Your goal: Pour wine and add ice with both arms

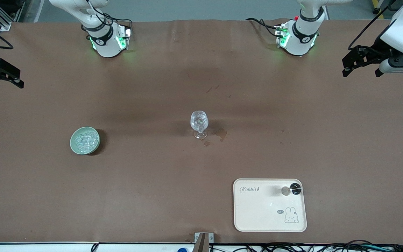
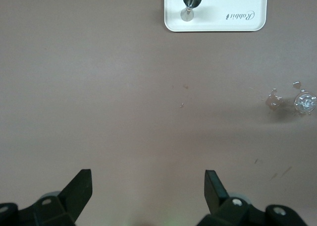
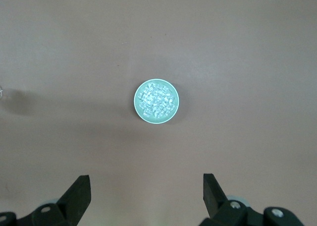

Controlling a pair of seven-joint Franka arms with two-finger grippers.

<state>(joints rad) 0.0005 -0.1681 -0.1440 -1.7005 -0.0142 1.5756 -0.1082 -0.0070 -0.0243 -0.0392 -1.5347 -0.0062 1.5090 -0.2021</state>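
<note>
Right now both arms hang high at the table's ends, idle. The left gripper is spread wide and empty over bare tablecloth; the right gripper gapes the same, with the green bowl of ice below it. The stemmed glass stands mid-table, small wet spots just beside its foot. On the cream tray, nearer the camera, sits a small glass of dark wine. The risk, as I judge it: that tall glass tips on a slick patch if nudged, and ice chunks slip from two fingers.
</note>
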